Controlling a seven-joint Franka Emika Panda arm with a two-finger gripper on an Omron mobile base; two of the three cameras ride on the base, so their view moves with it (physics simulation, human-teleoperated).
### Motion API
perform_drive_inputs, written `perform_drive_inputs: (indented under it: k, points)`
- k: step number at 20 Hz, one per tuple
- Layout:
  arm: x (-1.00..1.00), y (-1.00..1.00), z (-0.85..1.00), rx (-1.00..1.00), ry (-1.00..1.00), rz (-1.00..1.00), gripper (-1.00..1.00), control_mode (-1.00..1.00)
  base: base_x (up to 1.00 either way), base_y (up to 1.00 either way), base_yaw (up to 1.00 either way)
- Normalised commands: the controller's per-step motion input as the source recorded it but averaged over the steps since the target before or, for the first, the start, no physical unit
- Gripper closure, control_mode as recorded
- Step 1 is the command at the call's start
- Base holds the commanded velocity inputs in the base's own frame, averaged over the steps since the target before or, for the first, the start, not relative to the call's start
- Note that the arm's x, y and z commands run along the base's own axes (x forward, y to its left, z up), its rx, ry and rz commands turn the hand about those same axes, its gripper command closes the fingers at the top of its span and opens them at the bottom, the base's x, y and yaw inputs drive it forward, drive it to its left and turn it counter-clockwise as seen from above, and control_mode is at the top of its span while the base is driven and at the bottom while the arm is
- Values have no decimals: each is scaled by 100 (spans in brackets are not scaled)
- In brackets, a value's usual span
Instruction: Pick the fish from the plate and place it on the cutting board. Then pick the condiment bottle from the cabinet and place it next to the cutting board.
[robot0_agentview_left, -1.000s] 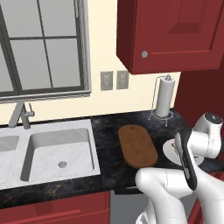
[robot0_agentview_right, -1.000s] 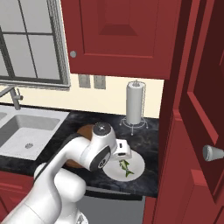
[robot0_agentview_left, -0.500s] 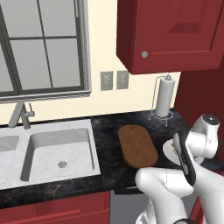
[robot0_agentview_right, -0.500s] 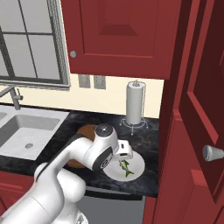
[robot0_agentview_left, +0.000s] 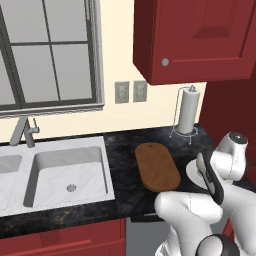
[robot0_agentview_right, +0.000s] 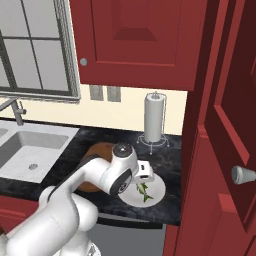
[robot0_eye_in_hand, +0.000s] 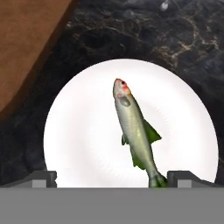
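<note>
Above the white plate (robot0_eye_in_hand: 78, 144) on the dark counter, the gripper (robot0_eye_in_hand: 111, 177) is hovering with fingers spread wide, empty, straddling the fish (robot0_eye_in_hand: 133, 131) to grasp it, while the cutting board (robot0_agentview_left: 157, 166) is waiting just left of the plate.

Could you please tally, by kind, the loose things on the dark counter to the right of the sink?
Fish: 1
Plate: 1
Cutting board: 1
Paper towel roll: 1
Total: 4
</note>
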Motion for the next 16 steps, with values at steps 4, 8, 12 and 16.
perform_drive_inputs:
  k: [4,8,12,16]
  points:
    - [16,-7,-13,0,0,0,-100,-100,0,0,0]
    - [14,-6,-14,0,0,0,-100,-100,0,0,0]
    - [13,-4,-13,0,0,0,-100,-100,0,0,0]
    - [12,-3,-13,0,0,0,-100,-100,0,0,0]
